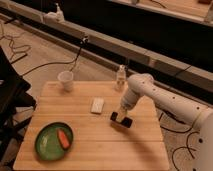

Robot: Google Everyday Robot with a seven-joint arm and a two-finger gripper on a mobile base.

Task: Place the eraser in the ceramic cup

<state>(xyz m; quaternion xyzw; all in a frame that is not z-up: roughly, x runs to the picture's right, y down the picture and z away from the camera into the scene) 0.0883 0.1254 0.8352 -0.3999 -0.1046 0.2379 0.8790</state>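
Where the gripper stood: the gripper (121,115) was low over the table (95,156), a little right of the frame's centre. It sat at the end of a white arm (167,100) that entered from the right edge and bent down at a rounded elbow.
Claw: its fingers were drawn together and clamped on the eraser (the tips ran straight into the dark block, with no gap to be seen).
Eraser: the eraser (122,120), a small black oblong, was held in the gripper just above tabletop level. It hung just clear of the wood.
Ceramic cup: the ceramic cup (65,80) stood upright near the upper left corner of the tabletop, well apart from the eraser and the gripper.
White block: a flat white block (97,105) lay between the cup and the eraser, near the gripper but not touching it.
Bottle: a small clear bottle (120,77) stood upright at the table's far edge, just beside the arm's elbow.
Green plate: a green plate (47,145) sat at the lower left of the tabletop, with an orange piece (63,138) lying on it.
Floor: dark cables (50,62) trailed across the upper left of the frame.
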